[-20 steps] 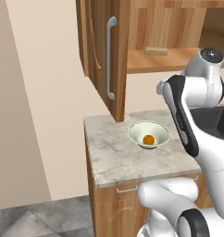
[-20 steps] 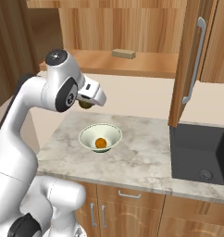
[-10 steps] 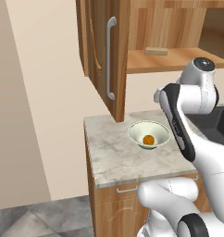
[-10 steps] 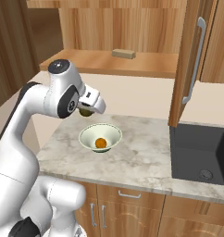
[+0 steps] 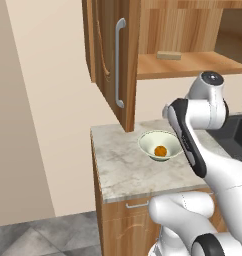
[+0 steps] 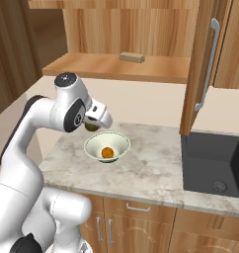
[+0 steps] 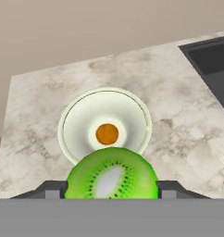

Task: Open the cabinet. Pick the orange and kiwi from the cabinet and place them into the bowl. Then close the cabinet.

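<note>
The green kiwi (image 7: pixel 111 173) sits between my fingertips, my gripper (image 7: pixel 111 190) shut on it just above the near rim of the pale bowl (image 7: pixel 70 115). The orange (image 7: pixel 107 133) lies in the bowl's bottom. From the right base view, my gripper (image 6: pixel 95 122) hangs over the bowl's (image 6: pixel 120 142) back left edge with the kiwi (image 6: pixel 91 127) peeking out dark beneath it, and the orange (image 6: pixel 107 152) rests inside. The cabinet stands open, its doors (image 6: pixel 203 69) (image 5: pixel 110 65) swung outward. The bowl (image 5: pixel 147 142) and orange (image 5: pixel 161 150) also appear beside my forearm.
A flat tan block (image 6: pixel 131 57) lies on the cabinet's shelf (image 6: pixel 92 66). A dark sink (image 6: pixel 215 160) is sunk into the marble counter (image 6: pixel 151 170) to the right of the bowl. The right door's handle (image 6: pixel 209 64) hangs over the counter.
My arm has come down and forward with the kiwi, bringing the hand from above the counter to just over the bowl. Bowl, orange and doors have stayed put.
</note>
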